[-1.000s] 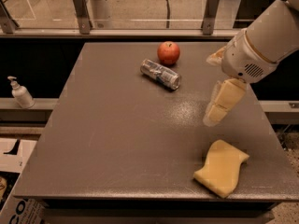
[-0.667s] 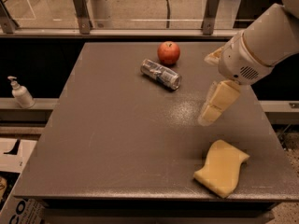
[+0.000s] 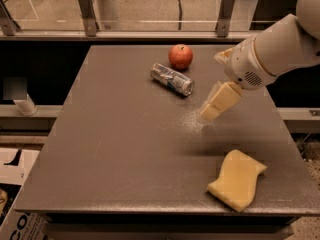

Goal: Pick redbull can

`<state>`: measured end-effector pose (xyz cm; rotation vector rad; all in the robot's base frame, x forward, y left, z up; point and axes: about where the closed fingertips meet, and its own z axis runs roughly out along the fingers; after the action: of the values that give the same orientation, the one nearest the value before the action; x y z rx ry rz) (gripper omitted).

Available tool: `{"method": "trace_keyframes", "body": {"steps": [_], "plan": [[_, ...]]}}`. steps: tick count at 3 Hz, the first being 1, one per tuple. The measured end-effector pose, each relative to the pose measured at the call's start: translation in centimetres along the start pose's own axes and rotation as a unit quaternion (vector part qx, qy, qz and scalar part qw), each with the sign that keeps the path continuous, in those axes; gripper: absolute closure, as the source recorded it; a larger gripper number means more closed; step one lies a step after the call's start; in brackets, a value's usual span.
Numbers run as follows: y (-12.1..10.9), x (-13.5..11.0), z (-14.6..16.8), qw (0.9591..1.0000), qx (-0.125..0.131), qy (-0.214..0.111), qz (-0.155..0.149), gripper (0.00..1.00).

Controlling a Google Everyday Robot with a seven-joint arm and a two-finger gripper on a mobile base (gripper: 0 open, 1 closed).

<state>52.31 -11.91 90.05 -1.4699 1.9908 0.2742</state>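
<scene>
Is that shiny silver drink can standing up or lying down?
Lying on its side: the slim silver can rests lengthwise on the brown table; the robot's hand hovers nearby, apart.

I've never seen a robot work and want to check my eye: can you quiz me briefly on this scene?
1. True or false: the tool grips the redbull can.
2. Where does the yellow sponge lie? A) on the can B) near the front right corner of the table C) off the table
3. Which fruit sits just behind the can?
Key: 1 false, the tool hovers over the table, right of the lying can, apart from it. 2 B. 3 the red apple.
</scene>
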Motion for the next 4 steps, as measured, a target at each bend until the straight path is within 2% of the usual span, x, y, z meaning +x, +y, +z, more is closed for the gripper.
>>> {"method": "trace_keyframes", "body": {"steps": [1,2,3,4], "plan": [[-1.6,-1.0,1.1,0.9986,0.011,-0.042,0.030,0.00],[-3.0,-1.2,2.7,0.9940,0.012,-0.087,0.065,0.00],[-3.3,-1.4,4.0,0.9915,0.012,-0.104,0.078,0.00],[-3.3,-1.6,5.1,0.9918,0.016,-0.098,0.080,0.00]]}}
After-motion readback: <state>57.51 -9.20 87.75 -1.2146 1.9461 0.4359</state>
